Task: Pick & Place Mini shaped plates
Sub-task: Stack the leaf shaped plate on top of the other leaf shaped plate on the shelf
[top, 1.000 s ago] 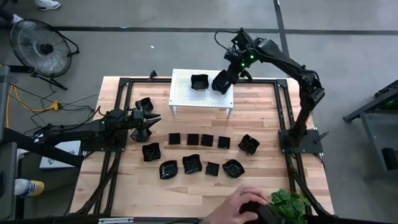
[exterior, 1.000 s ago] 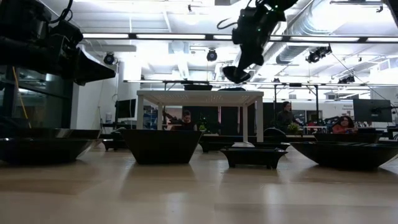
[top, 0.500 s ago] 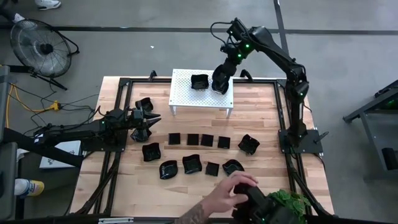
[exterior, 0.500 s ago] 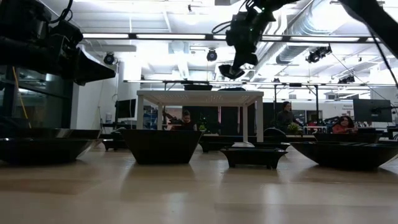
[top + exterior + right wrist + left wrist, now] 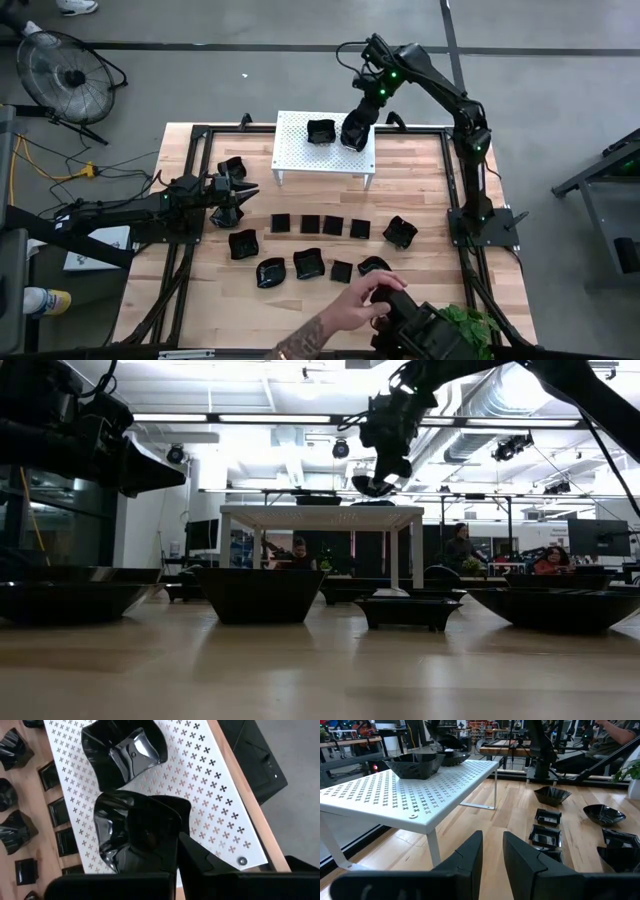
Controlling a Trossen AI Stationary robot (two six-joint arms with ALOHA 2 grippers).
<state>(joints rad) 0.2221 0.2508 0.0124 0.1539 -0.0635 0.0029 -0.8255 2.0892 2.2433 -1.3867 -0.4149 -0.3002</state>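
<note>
The glossy black wavy-rimmed mini plate point(image 5: 127, 832) point(image 5: 354, 133) is pinched tight in the right gripper, hanging just over the right end of the white perforated metal stand point(image 5: 295, 158) at the desk's far edge. Another black wavy plate point(image 5: 320, 131) already sits on the stand right beside it. The rest of the small black plates point(image 5: 320, 226) are spread across the middle of the light wooden desk point(image 5: 420, 180). The left gripper point(image 5: 240, 194) waits near the left edge, fingers slightly parted, holding nothing. A person's hand point(image 5: 362, 300) reaches in at the near edge.
</note>
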